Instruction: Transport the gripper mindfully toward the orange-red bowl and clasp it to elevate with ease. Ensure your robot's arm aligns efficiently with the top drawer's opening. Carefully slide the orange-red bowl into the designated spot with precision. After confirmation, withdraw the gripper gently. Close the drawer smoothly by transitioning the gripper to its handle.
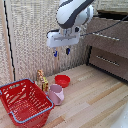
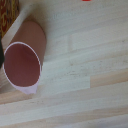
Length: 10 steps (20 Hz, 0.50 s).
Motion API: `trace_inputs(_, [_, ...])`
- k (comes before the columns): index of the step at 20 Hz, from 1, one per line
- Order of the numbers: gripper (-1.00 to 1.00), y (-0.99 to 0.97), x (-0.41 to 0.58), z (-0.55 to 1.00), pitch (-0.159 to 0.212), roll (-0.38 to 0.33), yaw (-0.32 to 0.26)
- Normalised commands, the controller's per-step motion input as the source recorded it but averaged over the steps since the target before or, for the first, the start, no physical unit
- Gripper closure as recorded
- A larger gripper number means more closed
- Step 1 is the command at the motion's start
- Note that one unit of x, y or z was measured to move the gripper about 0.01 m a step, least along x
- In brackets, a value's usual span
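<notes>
Orange-red bowl (image 1: 62, 80) lies on floor below raised gripper (image 1: 61, 52)

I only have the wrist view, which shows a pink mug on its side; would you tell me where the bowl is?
Observer: The bowl sits upright just behind the mug, slightly toward the exterior view's right.
Operator: Thank you. Is the tool holding anything?
Observer: No. The tool is open and empty, hanging high above the bowl.
Operator: Is anything else close by?
Observer: A red basket stands beside the mug, on the exterior view's left.
</notes>
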Motion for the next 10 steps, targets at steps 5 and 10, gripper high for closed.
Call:
trace_inputs(5, [-1.00, -0.53, 0.363, -0.25, 0.022, 0.047, -0.113])
trace_inputs(10, [-1.00, -0.48, 0.451, -0.24, 0.002, 0.062, -0.078])
